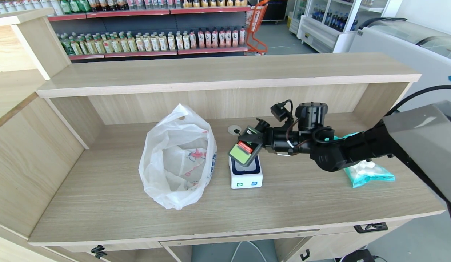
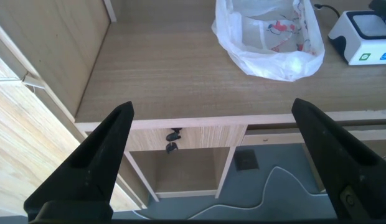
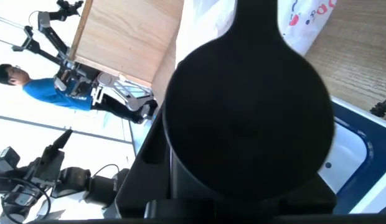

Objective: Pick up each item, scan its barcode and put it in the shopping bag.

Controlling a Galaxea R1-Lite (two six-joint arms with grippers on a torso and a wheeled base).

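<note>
Right gripper (image 1: 261,140) is clamping a small dark packet (image 1: 244,150) with a green and red label, holding it tilted just above the white scanner (image 1: 246,175), which is sitting about midway along the counter (image 1: 283,205). White shopping bag (image 1: 178,156) is standing open-mouthed just beside the scanner, on the side toward the counter's left edge. A teal packet (image 1: 371,174) is lying near the right edge, partly under the right arm. Left gripper (image 2: 213,109) is hanging off the counter's front edge toward the left corner, fingers spread wide, gripping nothing.
</note>
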